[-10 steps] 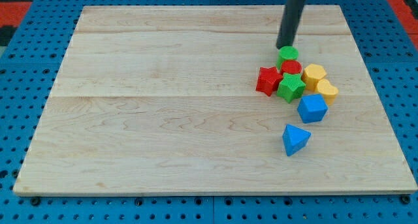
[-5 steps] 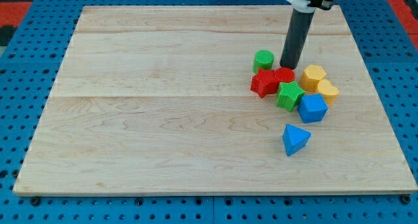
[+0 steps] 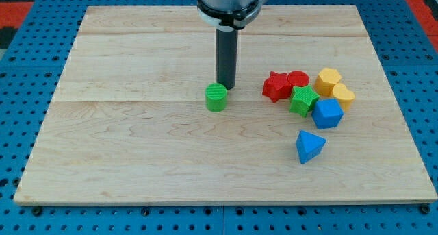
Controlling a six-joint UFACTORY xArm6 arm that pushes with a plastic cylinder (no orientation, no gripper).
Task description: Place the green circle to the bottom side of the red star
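pale wooden board [image 3: 137, 146] carries green circle [image 3: 216, 96] apart from clustered blocks [image 3: 308, 98].

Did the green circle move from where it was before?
Yes. The green circle slid toward the view's left and a bit down, away from the red star, which stayed put. My tip sits just at its upper right.

On the wooden desk [image 3: 137, 146], my tip [image 3: 226, 88] stands just behind and right of the green circle block [image 3: 216, 96]. Well apart to its right lies the red star block [image 3: 276, 85], touching the red circle block [image 3: 298, 79] on its right, with the green star block [image 3: 303, 100] near them.
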